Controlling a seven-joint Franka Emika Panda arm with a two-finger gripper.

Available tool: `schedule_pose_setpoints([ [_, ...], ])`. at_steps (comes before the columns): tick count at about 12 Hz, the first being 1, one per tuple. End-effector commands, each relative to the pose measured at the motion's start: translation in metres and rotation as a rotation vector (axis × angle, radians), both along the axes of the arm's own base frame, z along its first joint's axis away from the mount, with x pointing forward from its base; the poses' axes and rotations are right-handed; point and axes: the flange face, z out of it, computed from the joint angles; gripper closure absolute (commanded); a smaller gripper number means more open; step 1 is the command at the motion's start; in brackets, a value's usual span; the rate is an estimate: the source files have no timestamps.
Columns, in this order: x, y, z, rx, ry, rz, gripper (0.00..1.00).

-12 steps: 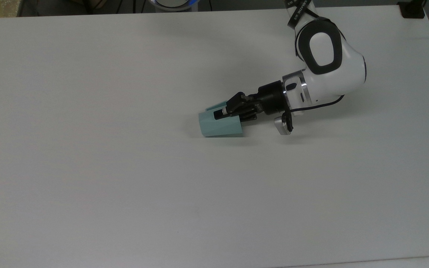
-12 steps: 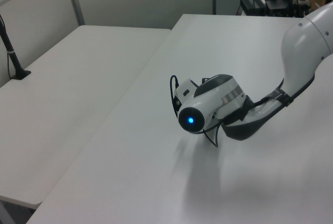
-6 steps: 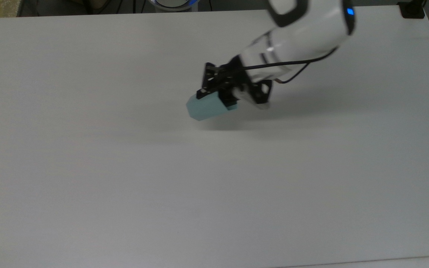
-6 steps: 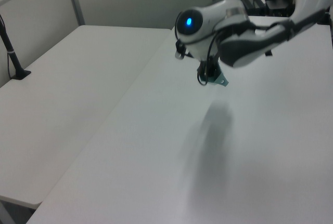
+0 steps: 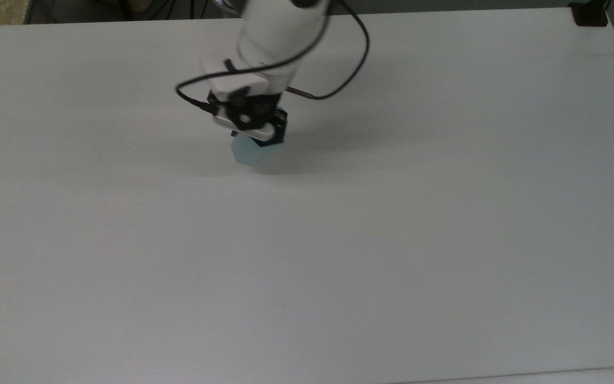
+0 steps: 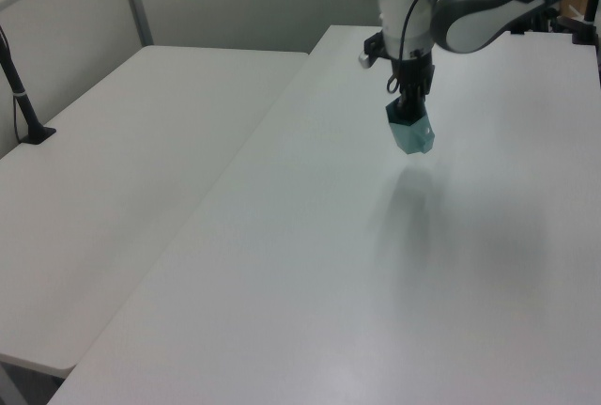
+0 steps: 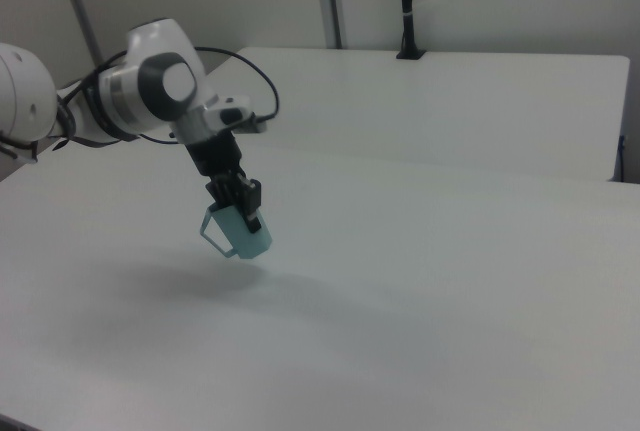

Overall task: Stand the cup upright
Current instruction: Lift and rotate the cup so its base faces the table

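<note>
Step in hand, by judgement: raising the held cup; the base should meet the white table (image 5: 445,240) flat before release, or it may tip; descent should be slow and vertical; the small pale teal matte faceted cup (image 7: 240,234) hangs above the table, clear of it, near-upright with a slight tilt; the black two-finger gripper (image 7: 243,213) stands directly above, clamped on the cup's rim wall
</note>
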Motion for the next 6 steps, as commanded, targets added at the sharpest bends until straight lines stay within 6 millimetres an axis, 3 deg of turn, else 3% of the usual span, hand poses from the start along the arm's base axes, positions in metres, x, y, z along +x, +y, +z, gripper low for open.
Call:
schedule_pose_setpoints([
  [1,-0.020,-0.051,-0.005,0.162,-0.057,-0.047,1.00],
  [4,-0.018,-0.075,-0.033,0.266,-0.110,-0.088,1.00],
  [6,-0.018,-0.075,-0.038,0.274,-0.109,-0.094,1.00],
])
